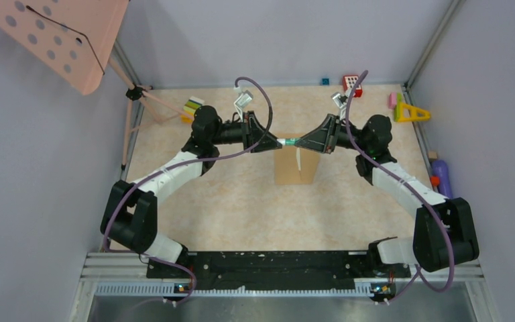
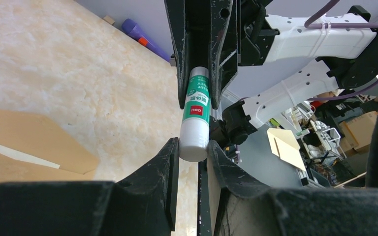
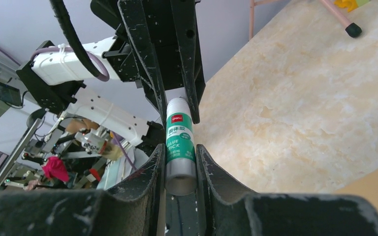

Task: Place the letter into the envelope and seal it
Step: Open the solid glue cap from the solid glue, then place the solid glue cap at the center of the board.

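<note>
Left gripper (image 2: 193, 147) and right gripper (image 3: 181, 158) are each clamped on opposite ends of one glue stick (image 2: 195, 115), held level directly above the envelope (image 1: 296, 169) lying flat; advisable to pull straight along the stick's axis, both grips firm, to free the cap.

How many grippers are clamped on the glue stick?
2. The left gripper grips the glue stick's white end, the right gripper its green-labelled end, above the envelope.
</note>
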You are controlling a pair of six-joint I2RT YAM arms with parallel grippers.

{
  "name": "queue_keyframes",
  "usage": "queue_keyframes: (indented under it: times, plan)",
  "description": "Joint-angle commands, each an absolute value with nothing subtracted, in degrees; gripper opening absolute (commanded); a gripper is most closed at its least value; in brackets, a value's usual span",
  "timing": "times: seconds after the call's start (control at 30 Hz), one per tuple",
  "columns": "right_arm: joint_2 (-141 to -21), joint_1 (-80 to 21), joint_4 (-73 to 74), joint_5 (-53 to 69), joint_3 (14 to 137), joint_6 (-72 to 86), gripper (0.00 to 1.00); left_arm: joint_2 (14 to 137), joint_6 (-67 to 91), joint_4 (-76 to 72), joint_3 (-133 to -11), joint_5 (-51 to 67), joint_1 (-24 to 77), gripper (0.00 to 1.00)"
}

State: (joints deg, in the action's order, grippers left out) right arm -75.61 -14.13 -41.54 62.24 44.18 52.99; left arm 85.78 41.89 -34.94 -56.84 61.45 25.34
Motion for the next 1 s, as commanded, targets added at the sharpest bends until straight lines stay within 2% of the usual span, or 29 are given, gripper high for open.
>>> queue_keyframes:
  times: [0.0, 0.3, 0.4, 0.63, 0.97]
  plan:
    - [-74.9, -11.7, -45.7, 61.7, 43.4, 54.2, 0.0, 82.4, 43.9, -41.6, -56.0, 61.4, 24.4, 0.0]
    - [-75.0, -10.8, -46.9, 62.3, 43.2, 54.7, 0.0, 82.2, 45.4, -43.8, -55.6, 61.5, 23.6, 0.0]
    - [-74.6, -9.7, -43.1, 61.9, 44.1, 51.9, 0.0, 81.6, 43.5, -40.9, -55.9, 61.8, 22.9, 0.0]
    - [-71.3, -8.5, -18.8, 52.2, 49.4, 33.5, 0.0, 80.8, 18.0, -9.7, -64.0, 57.4, 20.3, 0.0]
    - [-67.1, -8.4, -11.1, 44.6, 51.6, 24.8, 0.0, 89.4, -12.8, 29.3, -81.1, 37.3, 17.8, 0.0]
